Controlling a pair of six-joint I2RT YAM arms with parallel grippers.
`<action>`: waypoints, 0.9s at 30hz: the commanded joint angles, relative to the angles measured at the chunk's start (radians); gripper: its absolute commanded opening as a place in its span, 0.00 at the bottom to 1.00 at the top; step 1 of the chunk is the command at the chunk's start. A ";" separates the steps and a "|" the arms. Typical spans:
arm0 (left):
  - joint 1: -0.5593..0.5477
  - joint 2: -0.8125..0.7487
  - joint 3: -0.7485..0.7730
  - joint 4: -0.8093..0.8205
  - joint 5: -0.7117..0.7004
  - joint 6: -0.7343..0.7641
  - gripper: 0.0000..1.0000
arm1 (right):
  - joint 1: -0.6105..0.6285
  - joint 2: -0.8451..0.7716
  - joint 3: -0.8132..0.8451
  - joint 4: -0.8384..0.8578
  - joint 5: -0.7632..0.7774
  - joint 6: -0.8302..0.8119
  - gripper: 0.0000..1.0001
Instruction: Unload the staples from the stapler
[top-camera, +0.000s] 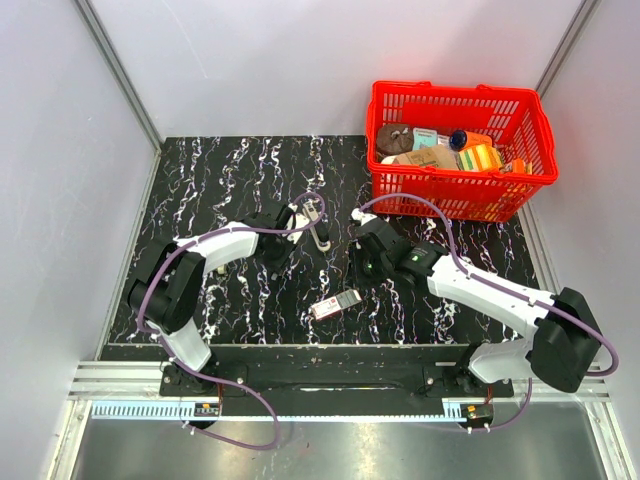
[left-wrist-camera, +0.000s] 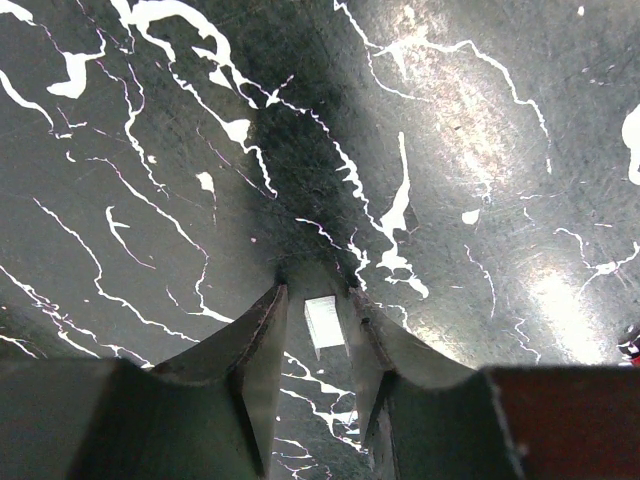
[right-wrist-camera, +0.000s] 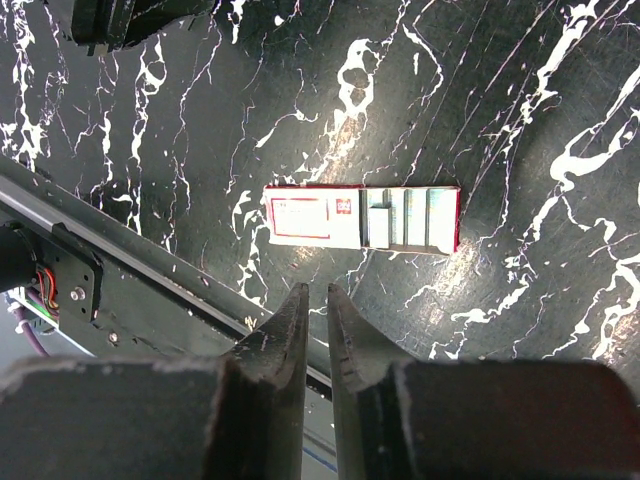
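The stapler, slim, black and silver with a pale tip, lies on the black marbled table just right of my left gripper. It does not show in either wrist view. In the left wrist view my left gripper is slightly open, tips down at the table. A short white strip of staples sits between the fingers, clear of both. My right gripper hangs above the table, and its jaws are almost together and empty.
An open red-and-white staple box lies near the front edge, and it shows just ahead of my right fingertips. A red basket of assorted items stands at the back right. The metal rail runs along the table's near edge.
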 joint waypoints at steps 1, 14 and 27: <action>0.001 0.001 -0.023 -0.032 -0.047 0.002 0.35 | -0.011 0.007 0.011 0.010 0.011 -0.020 0.18; 0.016 -0.043 -0.045 -0.058 -0.036 0.003 0.35 | -0.020 0.025 0.022 -0.008 0.013 -0.044 0.16; 0.016 -0.005 -0.039 -0.054 0.034 -0.001 0.24 | -0.024 0.042 0.030 -0.007 0.010 -0.041 0.11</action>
